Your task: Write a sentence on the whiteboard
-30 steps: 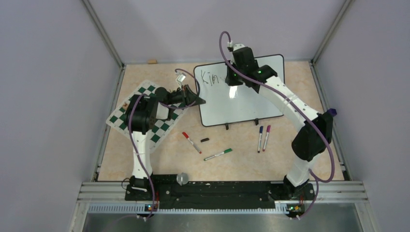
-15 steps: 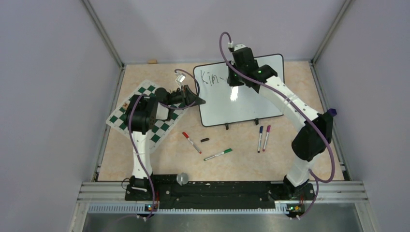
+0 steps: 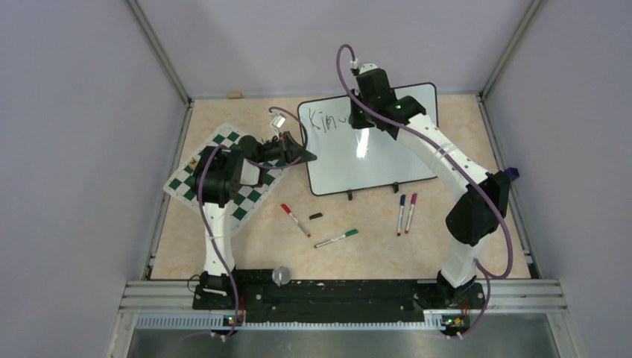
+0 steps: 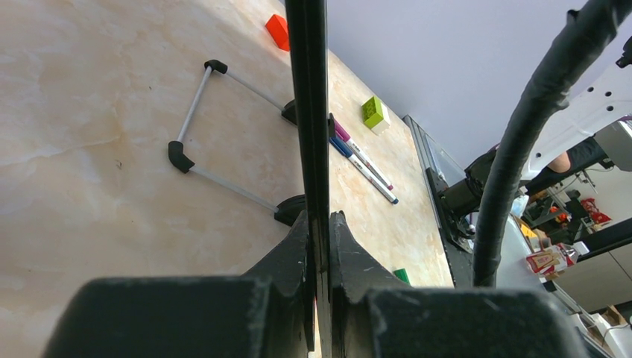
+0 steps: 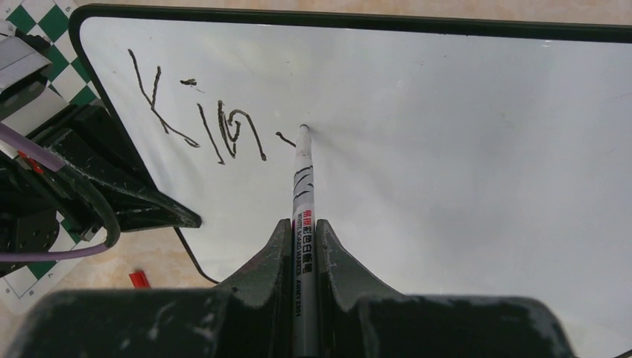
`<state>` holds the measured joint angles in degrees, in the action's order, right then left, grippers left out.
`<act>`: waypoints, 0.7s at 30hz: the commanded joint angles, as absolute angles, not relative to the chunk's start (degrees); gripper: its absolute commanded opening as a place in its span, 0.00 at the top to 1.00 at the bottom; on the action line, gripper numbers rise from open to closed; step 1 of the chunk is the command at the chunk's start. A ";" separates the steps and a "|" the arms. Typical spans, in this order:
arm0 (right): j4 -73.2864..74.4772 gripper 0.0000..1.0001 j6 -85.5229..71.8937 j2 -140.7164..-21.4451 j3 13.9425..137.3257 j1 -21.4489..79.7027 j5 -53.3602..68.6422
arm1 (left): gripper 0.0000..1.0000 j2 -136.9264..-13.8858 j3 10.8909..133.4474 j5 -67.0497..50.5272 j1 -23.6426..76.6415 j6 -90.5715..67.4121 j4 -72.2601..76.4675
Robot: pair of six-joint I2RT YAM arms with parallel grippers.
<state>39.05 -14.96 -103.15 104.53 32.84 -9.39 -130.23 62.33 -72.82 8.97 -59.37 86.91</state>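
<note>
The right end effector (image 5: 302,233) is clamped on a marker (image 5: 301,175), its tip touching the whiteboard (image 5: 477,156) just right of the sentence (image 5: 197,115), which reads "Kin" plus a short stroke. Writing looks early; the next strokes should run rightward across ample bare board. The left end effector (image 4: 318,235) pinches the whiteboard's left edge.

Only handwriting on the whiteboard (image 5: 462,164) is the sentence (image 5: 200,119) in black marker, reading "Kin" with a short stroke right after the n, up near its top left corner. The marker (image 5: 301,186) in my right gripper (image 5: 302,230) has print along the barrel: a few red characters I can't make out, then tiny black capitals that look like "WHITE BOARD", rest too small to read
</note>
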 commanded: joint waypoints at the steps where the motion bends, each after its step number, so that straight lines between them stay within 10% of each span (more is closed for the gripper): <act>1: 37.81 1.00 -13.86 -104.66 107.95 33.13 -10.19 | 1.00 -129.26 61.26 -78.44 9.06 -52.63 92.81; 21: 40.04 1.00 -13.79 -105.57 107.27 33.14 -4.95 | 1.00 -128.97 60.86 -77.85 9.14 -52.30 92.81</act>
<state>39.33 -14.50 -104.75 106.32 32.86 -5.67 -130.23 62.17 -72.60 8.93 -59.27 86.54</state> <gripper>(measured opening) 0.088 0.078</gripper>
